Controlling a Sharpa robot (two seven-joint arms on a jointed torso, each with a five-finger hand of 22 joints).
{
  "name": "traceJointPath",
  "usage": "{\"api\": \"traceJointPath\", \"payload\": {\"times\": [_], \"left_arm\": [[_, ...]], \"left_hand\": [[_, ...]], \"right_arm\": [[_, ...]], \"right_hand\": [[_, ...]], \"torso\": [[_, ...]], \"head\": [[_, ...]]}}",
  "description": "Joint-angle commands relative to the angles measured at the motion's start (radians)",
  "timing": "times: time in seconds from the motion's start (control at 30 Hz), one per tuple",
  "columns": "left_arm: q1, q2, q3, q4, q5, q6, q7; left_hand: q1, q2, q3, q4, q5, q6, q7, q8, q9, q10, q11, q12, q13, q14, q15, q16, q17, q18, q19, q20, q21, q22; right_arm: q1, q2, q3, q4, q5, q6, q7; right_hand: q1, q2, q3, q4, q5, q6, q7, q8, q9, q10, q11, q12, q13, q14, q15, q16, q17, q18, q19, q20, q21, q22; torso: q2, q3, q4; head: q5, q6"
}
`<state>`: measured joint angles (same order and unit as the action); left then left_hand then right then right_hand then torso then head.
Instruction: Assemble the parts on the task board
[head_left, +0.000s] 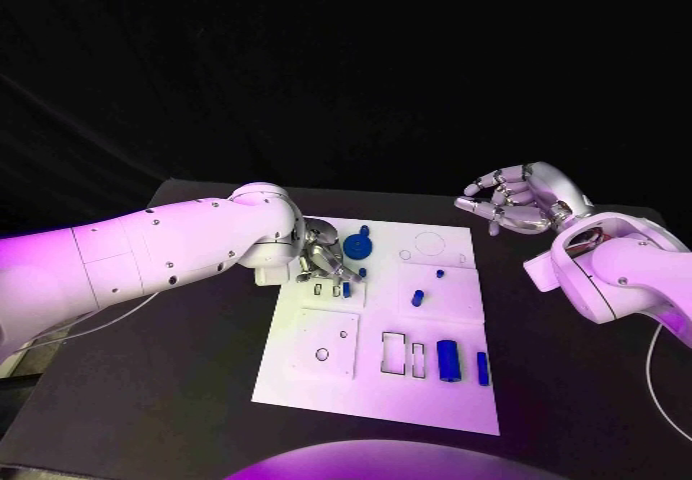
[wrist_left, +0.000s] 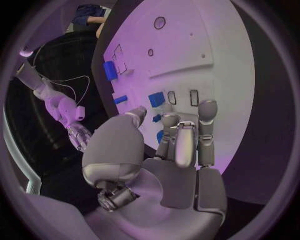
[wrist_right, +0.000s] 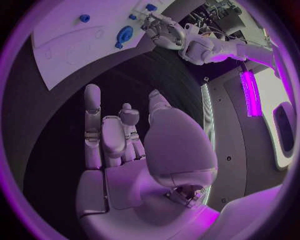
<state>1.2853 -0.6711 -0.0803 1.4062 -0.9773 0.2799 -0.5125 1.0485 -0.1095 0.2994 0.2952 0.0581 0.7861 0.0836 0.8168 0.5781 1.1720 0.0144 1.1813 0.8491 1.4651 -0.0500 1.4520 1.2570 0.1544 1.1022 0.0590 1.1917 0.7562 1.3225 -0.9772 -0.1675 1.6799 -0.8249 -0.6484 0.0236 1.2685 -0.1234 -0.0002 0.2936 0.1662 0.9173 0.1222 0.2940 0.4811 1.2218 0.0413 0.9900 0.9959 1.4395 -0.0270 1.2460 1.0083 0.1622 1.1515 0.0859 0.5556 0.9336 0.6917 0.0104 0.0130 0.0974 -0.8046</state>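
Nowhere on the task board (head_left: 378, 395) or the parts can any writing or label be read. The board lies in the middle of the black surface (head_left: 188, 400). The left hand (head_left: 320, 255) rests over the board's far left corner, fingers (wrist_left: 207, 112) curled down among small blue pieces; whether they pinch one cannot be told, since the head view hides the fingertips behind the hand and the left wrist view shows only blue bits just past them. A round blue part (head_left: 356, 243) lies right beside that hand. Nearer the middle stands a small blue peg (head_left: 417, 297), and toward the near right edge a larger blue block (head_left: 449, 361) sits beside a thin blue bar (head_left: 483, 369); empty outlined slots lie next to them. The right hand (head_left: 516, 200) hovers off the board's far right corner, above the surface, fingers loosely bent and holding nothing. Its wrist view confirms the bare palm and also shows the round part from the far side.
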Motion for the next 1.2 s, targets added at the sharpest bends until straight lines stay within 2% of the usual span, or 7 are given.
{"api": "traceJointPath", "payload": {"times": [0.03,0.43,0.87,0.97,1.03,1.1,1.2], "left_arm": [[0.001,0.004,0.0,0.0,-0.004,0.032,-0.003],[0.001,0.008,-0.001,0.0,0.004,0.064,-0.005],[0.0,0.015,-0.002,-0.003,0.007,0.068,-0.006],[0.0,0.016,-0.002,-0.003,0.013,0.062,-0.005],[0.0,0.016,-0.003,-0.004,0.021,0.061,-0.005],[0.0,0.016,-0.003,-0.004,0.032,0.063,-0.005],[0.0,0.016,-0.003,-0.005,0.046,0.066,-0.004]], "left_hand": [[-0.008,-0.002,-0.005,-0.001,-0.004,-0.009,-0.001,-0.007,-0.001,-0.007,-0.003,-0.005,-0.002,0.012,0.002,-0.003,-0.001,-0.003,-0.003,0.001,-0.001,-0.001],[0.0,0.004,-0.003,-0.003,-0.004,-0.005,-0.001,-0.006,-0.001,-0.007,-0.003,-0.005,-0.002,0.011,0.003,-0.004,-0.003,-0.002,-0.005,0.002,-0.001,-0.003],[0.011,0.007,-0.002,-0.004,-0.003,-0.002,-0.001,-0.007,-0.001,-0.009,-0.003,-0.006,-0.005,0.01,0.003,-0.005,-0.005,-0.001,-0.009,0.003,-0.003,-0.007],[0.02,0.014,0.001,-0.004,-0.003,0.0,-0.001,-0.008,-0.001,-0.009,-0.003,-0.006,-0.006,0.009,0.003,-0.004,-0.005,-0.001,-0.011,0.004,-0.002,-0.006],[0.041,0.033,0.015,-0.004,-0.003,0.001,-0.002,-0.011,-0.002,-0.01,-0.003,-0.006,-0.008,0.009,0.003,-0.004,-0.005,-0.001,-0.013,0.005,-0.002,-0.006],[0.062,0.039,0.027,-0.006,-0.003,0.002,-0.002,-0.013,-0.002,-0.011,-0.003,-0.006,-0.011,0.008,0.003,-0.004,-0.007,0.0,-0.015,0.005,-0.001,-0.005],[0.082,0.037,0.037,-0.007,-0.003,0.001,-0.001,-0.016,-0.003,-0.017,-0.003,-0.011,-0.021,0.008,0.003,-0.004,-0.008,0.0,-0.018,0.006,-0.001,-0.008]], "right_arm": [[0.0,0.001,0.0,-0.001,-0.008,0.011,0.001],[0.0,0.005,0.0,-0.005,-0.005,0.014,0.002],[0.0,0.007,0.0,-0.007,-0.004,0.017,0.001],[0.0,0.008,0.0,-0.007,-0.004,0.018,0.0],[0.0,0.008,0.0,-0.008,-0.004,0.016,0.001],[0.0,0.008,0.0,-0.009,-0.004,0.015,0.001],[0.0,0.008,0.0,-0.012,-0.003,0.013,0.001]], "right_hand": [[0.009,0.001,-0.006,0.0,-0.002,-0.006,0.002,0.005,0.001,-0.008,0.002,-0.004,-0.001,-0.006,0.001,-0.003,-0.001,0.02,-0.007,-0.001,-0.006,-0.001],[0.01,0.002,-0.007,0.0,-0.002,-0.007,0.002,0.008,0.002,-0.011,0.002,-0.008,-0.006,-0.008,0.001,-0.009,-0.007,0.02,-0.007,-0.001,-0.01,-0.003],[0.011,0.004,-0.007,0.0,-0.002,-0.007,0.001,0.009,0.002,-0.011,0.002,-0.01,-0.008,-0.008,0.001,-0.011,-0.009,0.02,-0.007,-0.001,-0.012,-0.004],[0.011,0.004,-0.007,0.0,-0.002,-0.007,0.001,0.009,0.002,-0.011,0.002,-0.01,-0.008,-0.008,0.001,-0.011,-0.009,0.02,-0.007,-0.001,-0.012,-0.004],[0.01,0.005,-0.007,0.001,-0.002,-0.007,0.001,0.01,0.003,-0.012,0.002,-0.011,-0.009,-0.008,0.001,-0.013,-0.01,0.02,-0.007,-0.001,-0.013,-0.005],[0.01,0.006,-0.007,0.001,-0.002,-0.007,0.001,0.011,0.003,-0.012,0.002,-0.011,-0.01,-0.008,0.001,-0.014,-0.011,0.02,-0.006,-0.001,-0.013,-0.005],[0.01,0.006,-0.007,0.001,-0.002,-0.007,0.001,0.011,0.003,-0.012,0.002,-0.011,-0.01,-0.008,0.001,-0.014,-0.011,0.02,-0.006,-0.001,-0.013,-0.005]], "torso": [[-0.001,0.0001,0.0009],[-0.002,0.0003,-0.0005],[-0.001,0.0003,0.0004],[-0.001,0.0006,0.0003],[-0.002,0.001,0.0002],[-0.002,0.0011,-0.0001],[-0.001,0.0011,-0.001]], "head": [[-0.001,-0.003],[0.0,-0.007],[0.001,-0.007],[0.001,-0.008],[0.002,-0.009],[0.002,-0.01],[0.002,-0.01]]}}
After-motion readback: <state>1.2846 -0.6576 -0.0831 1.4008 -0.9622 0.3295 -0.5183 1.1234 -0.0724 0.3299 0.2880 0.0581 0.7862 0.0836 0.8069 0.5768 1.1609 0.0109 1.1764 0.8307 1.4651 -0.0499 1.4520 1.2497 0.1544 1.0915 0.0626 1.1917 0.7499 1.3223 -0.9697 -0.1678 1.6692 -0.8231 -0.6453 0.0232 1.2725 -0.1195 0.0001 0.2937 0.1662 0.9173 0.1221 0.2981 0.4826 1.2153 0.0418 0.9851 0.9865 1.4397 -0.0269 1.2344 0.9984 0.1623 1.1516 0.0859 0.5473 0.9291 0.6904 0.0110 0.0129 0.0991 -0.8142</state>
